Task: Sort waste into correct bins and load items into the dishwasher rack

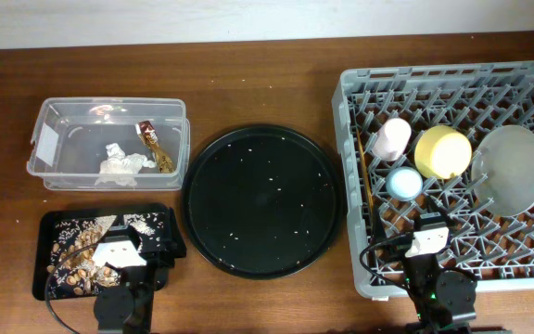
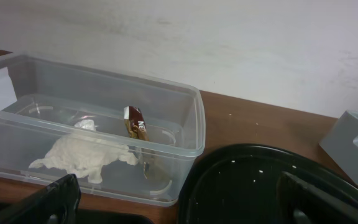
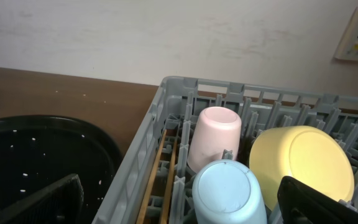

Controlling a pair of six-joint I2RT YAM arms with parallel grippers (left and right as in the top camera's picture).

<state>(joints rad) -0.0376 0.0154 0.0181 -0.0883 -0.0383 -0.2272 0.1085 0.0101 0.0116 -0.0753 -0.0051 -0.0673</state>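
Observation:
The clear container (image 1: 44,125) holds the white tissue (image 1: 123,165) and the brown-and-gold wrapper (image 1: 146,134); both also show in the left wrist view, tissue (image 2: 82,155) and wrapper (image 2: 135,122). The flat black tray (image 1: 40,269) holds brown food scraps (image 1: 72,264). The grey rack (image 1: 350,93) holds the pink cup (image 1: 392,139), blue cup (image 1: 403,183), yellow bowl (image 1: 442,152), plate (image 1: 511,170) and chopsticks (image 1: 369,186). My left gripper (image 2: 185,205) is open and empty over the black tray's right end. My right gripper (image 3: 185,205) is open and empty above the rack's front, near the blue cup (image 3: 229,193).
A large round black tray (image 1: 265,199) with white specks lies between the bins and the rack. The rack's corner (image 2: 353,140) shows at the right of the left wrist view. A pale wall runs behind the table.

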